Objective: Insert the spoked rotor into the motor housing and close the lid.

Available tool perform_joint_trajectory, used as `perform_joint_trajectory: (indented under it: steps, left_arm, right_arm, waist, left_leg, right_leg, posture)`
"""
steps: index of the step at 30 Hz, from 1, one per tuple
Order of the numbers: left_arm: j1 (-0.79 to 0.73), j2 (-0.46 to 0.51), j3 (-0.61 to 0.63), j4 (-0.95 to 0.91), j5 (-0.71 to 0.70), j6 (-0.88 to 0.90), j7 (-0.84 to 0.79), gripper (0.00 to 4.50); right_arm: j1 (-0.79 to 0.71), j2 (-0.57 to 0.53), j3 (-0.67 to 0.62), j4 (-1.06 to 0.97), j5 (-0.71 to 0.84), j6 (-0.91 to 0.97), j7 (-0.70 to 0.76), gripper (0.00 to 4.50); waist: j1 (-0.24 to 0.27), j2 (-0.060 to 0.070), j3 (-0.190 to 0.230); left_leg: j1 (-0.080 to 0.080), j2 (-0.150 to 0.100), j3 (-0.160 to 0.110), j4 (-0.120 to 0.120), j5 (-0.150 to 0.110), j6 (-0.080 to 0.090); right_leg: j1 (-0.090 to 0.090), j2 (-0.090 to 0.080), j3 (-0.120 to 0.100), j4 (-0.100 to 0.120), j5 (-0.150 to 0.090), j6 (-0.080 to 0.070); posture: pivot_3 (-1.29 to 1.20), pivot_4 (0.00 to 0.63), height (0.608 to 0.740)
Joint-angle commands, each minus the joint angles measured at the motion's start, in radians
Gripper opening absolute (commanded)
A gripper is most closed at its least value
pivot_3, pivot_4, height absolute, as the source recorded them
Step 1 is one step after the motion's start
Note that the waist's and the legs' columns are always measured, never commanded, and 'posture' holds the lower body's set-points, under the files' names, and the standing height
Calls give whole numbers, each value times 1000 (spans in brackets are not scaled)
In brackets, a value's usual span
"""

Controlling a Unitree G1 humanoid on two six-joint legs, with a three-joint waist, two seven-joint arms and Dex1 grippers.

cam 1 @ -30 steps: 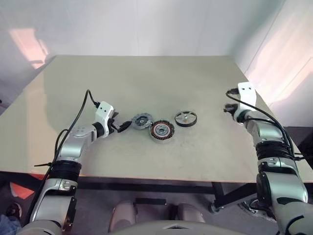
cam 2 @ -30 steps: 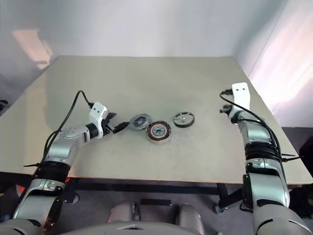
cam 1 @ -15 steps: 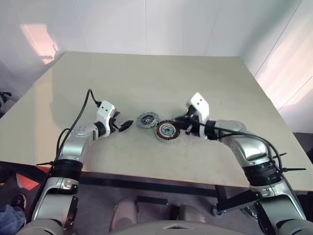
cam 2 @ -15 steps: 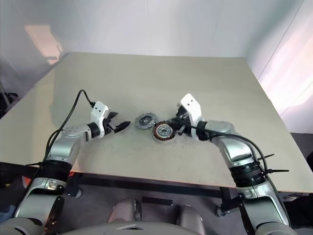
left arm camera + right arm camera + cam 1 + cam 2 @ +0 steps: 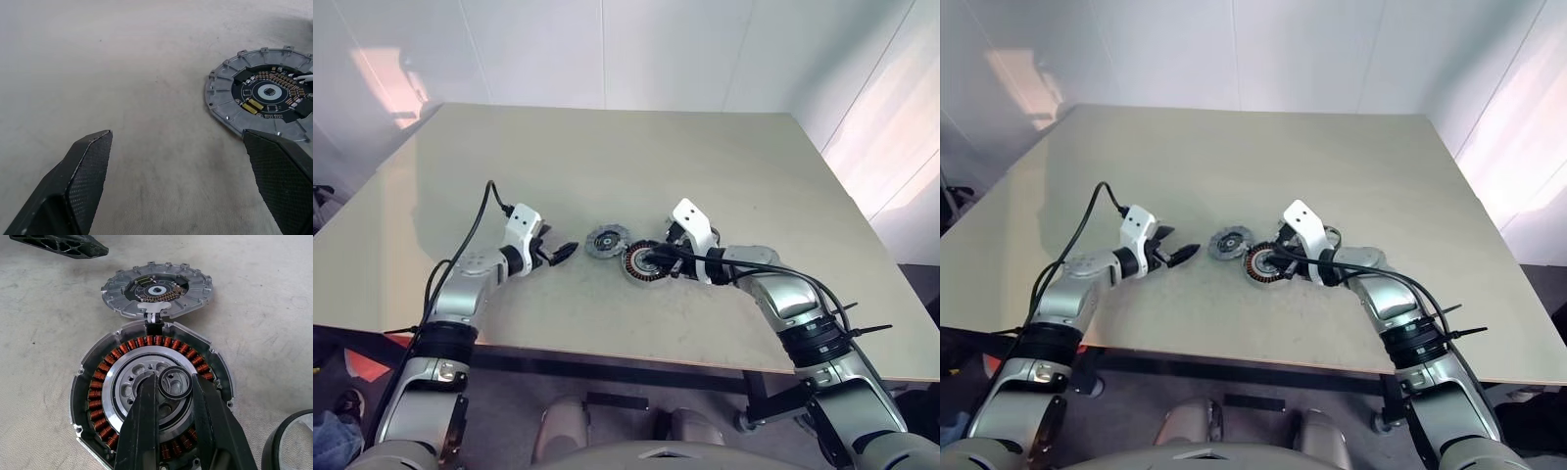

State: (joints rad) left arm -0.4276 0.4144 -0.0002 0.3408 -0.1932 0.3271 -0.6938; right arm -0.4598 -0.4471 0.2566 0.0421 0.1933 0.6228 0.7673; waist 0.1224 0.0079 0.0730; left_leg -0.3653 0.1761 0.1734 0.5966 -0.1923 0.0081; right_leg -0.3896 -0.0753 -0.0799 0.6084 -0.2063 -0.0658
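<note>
The motor housing [image 5: 122, 382], a round cup with copper windings, lies mid-table [image 5: 642, 263]. My right gripper [image 5: 172, 381] hovers over its centre. Its fingertips [image 5: 146, 396] stand narrowly apart on either side of the hub ring, and I cannot tell whether they touch it. The lid [image 5: 156, 289] lies flat just beyond the housing, circuit side up, joined to it by short white wires. The spoked rotor [image 5: 286, 435] shows as a dark rim beside the housing, behind my right hand. My left gripper [image 5: 177, 134] rests wide open on the table beside the lid [image 5: 264, 93], holding nothing.
The beige table [image 5: 607, 147] stretches bare behind the parts and to both sides. Its front edge runs just below my arms. White walls stand beyond the far edge.
My right arm has swung in from the table's right side to the housing, coming over its centre. The left gripper has stayed put. The camera has shifted.
</note>
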Motion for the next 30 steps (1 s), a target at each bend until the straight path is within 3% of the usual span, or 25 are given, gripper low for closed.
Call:
perform_joint_trajectory:
  steps: [1, 5, 30]
  left_arm:
    - [-13, 15, 19, -36, -4, -13, 2, 4500]
    - [-21, 16, 18, -29, -3, -13, -1, 4500]
    - [10, 7, 11, -36, -3, -10, 3, 4500]
  right_arm:
    - [-7, -3, 7, -33, 0, 15, 17, 653]
    - [5, -14, 6, -63, -5, 30, 19, 653]
    - [18, 4, 16, -164, -16, 101, -6, 653]
  waist:
    - [0, 0, 0]
    - [0, 0, 0]
    - [-1, 0, 0]
  left_leg:
    - [0, 0, 0, 0, 0, 0]
    - [0, 0, 0, 0, 0, 0]
    - [0, 0, 0, -1, 0, 0]
  right_leg:
    - [0, 0, 0, 0, 0, 0]
    - [0, 0, 0, 0, -3, 6]
    - [-1, 0, 0, 0, -3, 6]
  posture:
    - [0, 0, 740]
    - [0, 0, 740]
    - [0, 0, 740]
